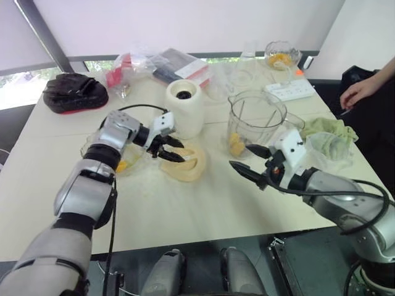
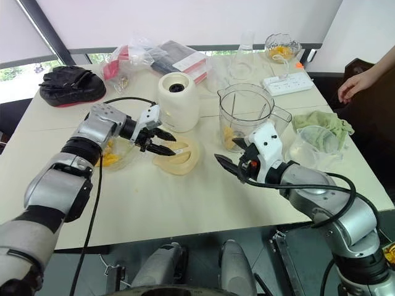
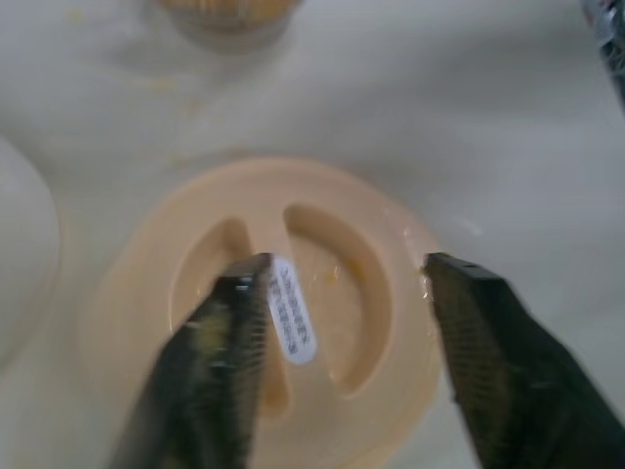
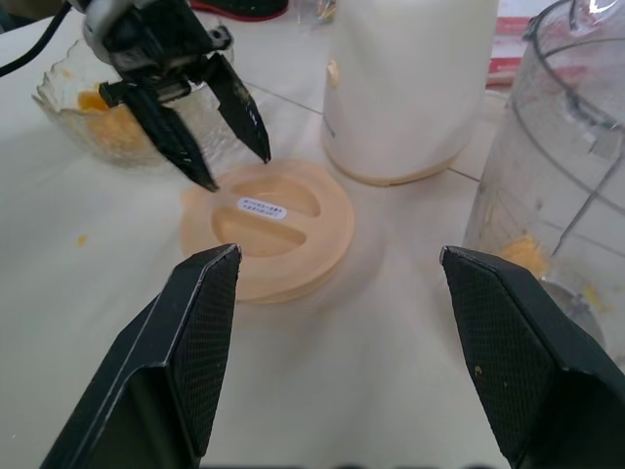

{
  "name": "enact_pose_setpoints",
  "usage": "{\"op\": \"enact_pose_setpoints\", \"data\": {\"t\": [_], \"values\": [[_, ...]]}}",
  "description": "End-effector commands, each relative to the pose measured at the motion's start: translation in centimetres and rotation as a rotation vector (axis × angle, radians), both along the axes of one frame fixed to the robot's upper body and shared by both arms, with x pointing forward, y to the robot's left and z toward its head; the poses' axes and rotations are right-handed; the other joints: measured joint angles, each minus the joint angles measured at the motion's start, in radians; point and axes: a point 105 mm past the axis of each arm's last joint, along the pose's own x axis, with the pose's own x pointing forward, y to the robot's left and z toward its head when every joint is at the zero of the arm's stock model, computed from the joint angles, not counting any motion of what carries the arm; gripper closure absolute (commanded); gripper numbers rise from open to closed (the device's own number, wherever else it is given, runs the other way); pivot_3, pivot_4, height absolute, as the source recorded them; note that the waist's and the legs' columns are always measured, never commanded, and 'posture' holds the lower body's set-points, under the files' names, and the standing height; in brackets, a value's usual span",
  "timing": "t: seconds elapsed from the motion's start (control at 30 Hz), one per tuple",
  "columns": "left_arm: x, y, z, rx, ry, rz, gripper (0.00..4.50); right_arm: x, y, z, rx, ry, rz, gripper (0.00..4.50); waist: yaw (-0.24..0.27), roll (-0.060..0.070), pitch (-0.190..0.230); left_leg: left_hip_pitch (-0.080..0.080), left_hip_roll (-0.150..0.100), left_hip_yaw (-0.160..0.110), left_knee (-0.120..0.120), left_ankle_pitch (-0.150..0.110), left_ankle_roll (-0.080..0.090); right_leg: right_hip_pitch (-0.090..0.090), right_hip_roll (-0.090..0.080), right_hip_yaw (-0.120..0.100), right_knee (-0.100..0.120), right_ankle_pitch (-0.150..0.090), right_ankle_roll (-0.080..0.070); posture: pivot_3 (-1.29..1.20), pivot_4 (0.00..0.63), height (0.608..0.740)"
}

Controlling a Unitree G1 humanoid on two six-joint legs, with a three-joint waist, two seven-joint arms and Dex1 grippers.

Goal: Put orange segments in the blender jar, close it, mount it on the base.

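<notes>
Upright blender jar (image 1: 256,123) (spout leftward), base (image 1: 184,108) alongside

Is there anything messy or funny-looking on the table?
A little. Small orange bits lie spilled on the table beside the glass bowl. The blender jar stands open, its lid flat on the table under the left hand.
</notes>
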Motion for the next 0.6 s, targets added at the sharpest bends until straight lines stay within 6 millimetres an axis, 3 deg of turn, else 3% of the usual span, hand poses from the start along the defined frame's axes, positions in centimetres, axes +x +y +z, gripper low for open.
{"op": "enact_pose_setpoints", "data": {"t": [0.03, 0.2, 0.6], "values": [[0.7, -0.1, 0.6, 0.034, -0.048, 0.007, 1.79, -0.6, 0.0, 1.4, 0.01, -0.07, -0.017, 1.09, 0.0, 0.0, 0.0, 0.0, 0.0, 0.0, 0.0, 0.0, 0.0, 0.0, 0.0, 0.0, 0.0, 0.0, 0.0, 0.0, 0.15, 0.74], [1.0, -0.6, -0.9, 0.082, -0.054, 0.046, 1.79, -1.1, 0.3, 1.1, 0.029, -0.066, -0.036, 1.09, 0.003, -0.001, 0.0, 0.0, 0.0, 0.0, 0.001, 0.0, 0.0, 0.0, 0.0, 0.0, 0.001, 0.0, 0.0, 0.0, 0.15, 0.74], [2.0, -1.1, -2.2, 0.127, -0.101, 0.127, 1.79, -1.0, 0.6, 1.2, 0.045, -0.078, -0.058, 1.09, 0.003, -0.002, 0.0, 0.0, -0.001, 0.0, 0.002, 0.0, 0.0, -0.002, 0.0, 0.0, 0.008, 0.0, 0.0, 0.0, 0.15, 0.74]]}}
